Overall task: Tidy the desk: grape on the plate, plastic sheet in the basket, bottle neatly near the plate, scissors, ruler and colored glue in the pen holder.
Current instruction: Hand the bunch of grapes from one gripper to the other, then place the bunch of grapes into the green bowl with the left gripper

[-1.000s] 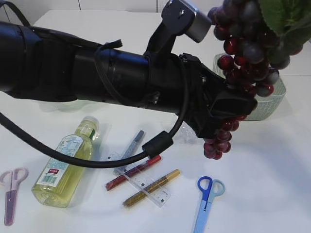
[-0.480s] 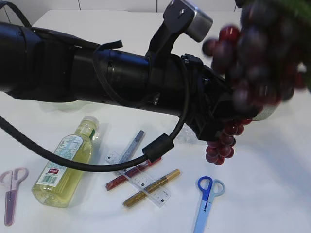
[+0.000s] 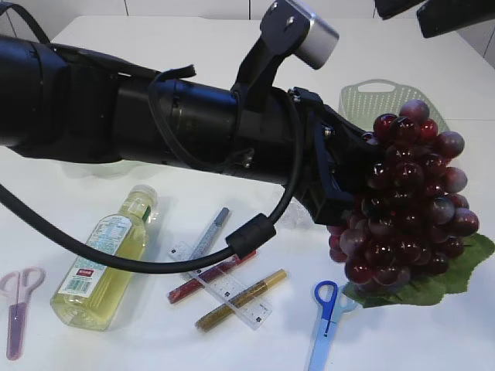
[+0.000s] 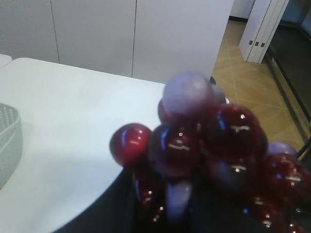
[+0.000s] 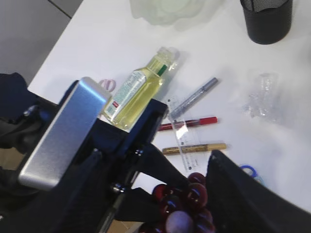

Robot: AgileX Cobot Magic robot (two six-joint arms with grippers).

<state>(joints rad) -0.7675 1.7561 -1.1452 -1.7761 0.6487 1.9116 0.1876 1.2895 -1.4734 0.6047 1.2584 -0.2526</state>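
The dark red grape (image 3: pixel 406 212) bunch hangs at the right with its green leaf (image 3: pixel 437 282) low by the table. My left gripper (image 3: pixel 348 182) is shut on the bunch's left side, and berries (image 4: pixel 204 145) fill the left wrist view. My right gripper (image 3: pixel 421 14) stands open above, holding nothing, with both fingers clear of the bunch. The bottle (image 3: pixel 104 263) lies on its side. A clear ruler (image 3: pixel 224 290) crosses the red (image 3: pixel 213 276) and gold (image 3: pixel 241 299) glue pens. Blue scissors (image 3: pixel 329 317) and pink scissors (image 3: pixel 19 305) lie in front.
A pale green basket (image 3: pixel 363 100) stands at the back right. The black mesh pen holder (image 5: pixel 268 19), the translucent plate (image 5: pixel 167 9) and the crumpled plastic sheet (image 5: pixel 262 97) show in the right wrist view. A grey pen (image 3: pixel 210 232) lies by the ruler. My left arm spans the table.
The right gripper has opened and let go of the grape. The bunch has dropped from the top right corner and now hangs from the left gripper, which has stayed put.
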